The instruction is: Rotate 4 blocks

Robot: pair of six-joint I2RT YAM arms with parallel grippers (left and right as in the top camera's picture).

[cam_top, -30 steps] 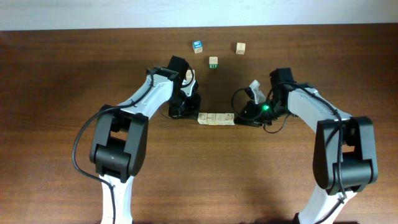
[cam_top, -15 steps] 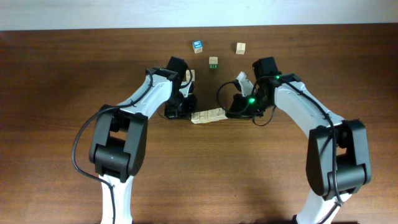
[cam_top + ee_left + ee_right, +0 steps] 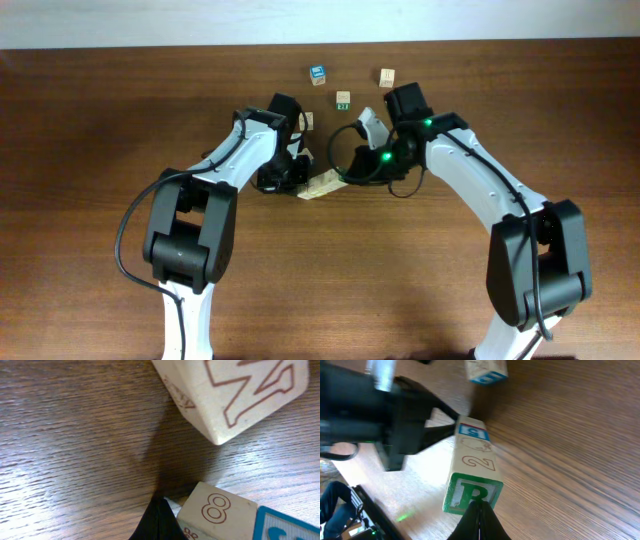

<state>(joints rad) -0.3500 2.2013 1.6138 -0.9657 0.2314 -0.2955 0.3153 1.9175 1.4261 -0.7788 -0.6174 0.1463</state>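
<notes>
White arm links (image 3: 228,152), black joints (image 3: 180,240), looping black cables (image 3: 121,240); green LED (image 3: 385,156) on right; black fingers (image 3: 479,519).

Dark wooden table (image 3: 100,130); a short row of pale blocks (image 3: 322,184) lies slanted near its middle; behind, well apart, a blue-topped cube (image 3: 317,72), a green-faced cube (image 3: 343,99), a plain cube (image 3: 386,77); one more pale cube (image 3: 306,120) sits nearer the row.

The pale blocks (image 3: 472,462) bear a green R and red-outlined 2 on the dark-brown grained table (image 3: 570,435).
</notes>
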